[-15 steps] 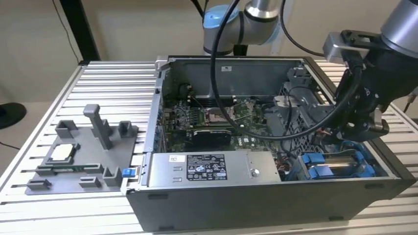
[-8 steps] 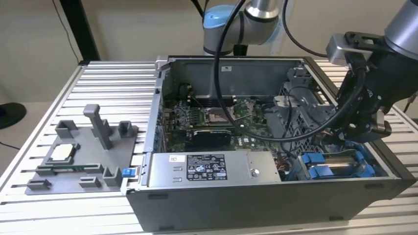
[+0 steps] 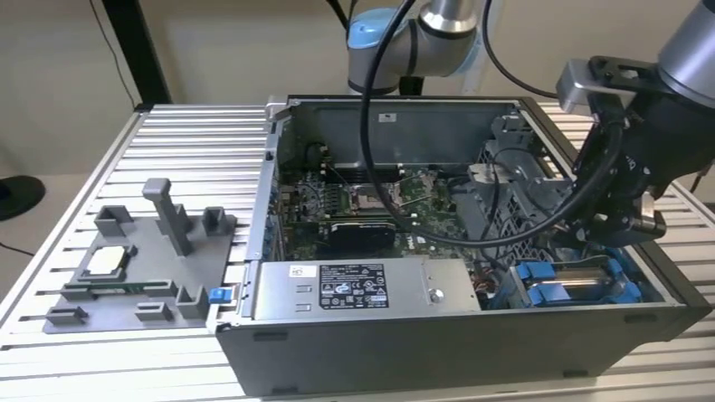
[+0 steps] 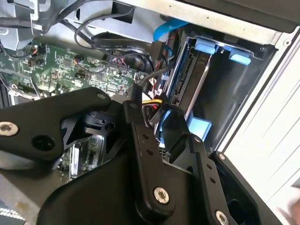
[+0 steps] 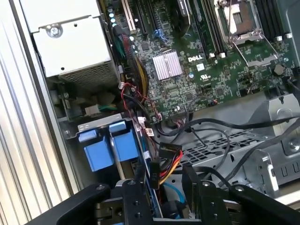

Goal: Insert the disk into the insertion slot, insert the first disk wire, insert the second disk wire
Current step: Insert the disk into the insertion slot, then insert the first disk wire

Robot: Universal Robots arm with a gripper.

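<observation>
The disk (image 3: 578, 280) lies seated in the insertion slot (image 3: 534, 291), a bay with blue clips in the case corner at the exterior view's right. In the second wrist view the disk (image 4: 194, 79) stands edge-on between blue clips (image 4: 206, 46). My gripper (image 3: 598, 240) reaches down into the case right beside the bay. In both wrist views its black fingers (image 4: 136, 110) sit on either side of a black disk wire connector (image 5: 156, 174) with yellow and red leads (image 4: 154, 102). The gripper (image 5: 164, 182) is shut on it, at the disk's end. The blue clips (image 5: 99, 152) lie just beyond it.
A grey box with a label (image 3: 357, 289) fills the case front. The motherboard (image 3: 357, 197) and a perforated cage (image 3: 505, 191) with loose black cables lie behind. A blue cable (image 4: 166, 27) runs near the bay. A grey fixture plate (image 3: 134, 268) sits on the slatted table (image 3: 179, 138).
</observation>
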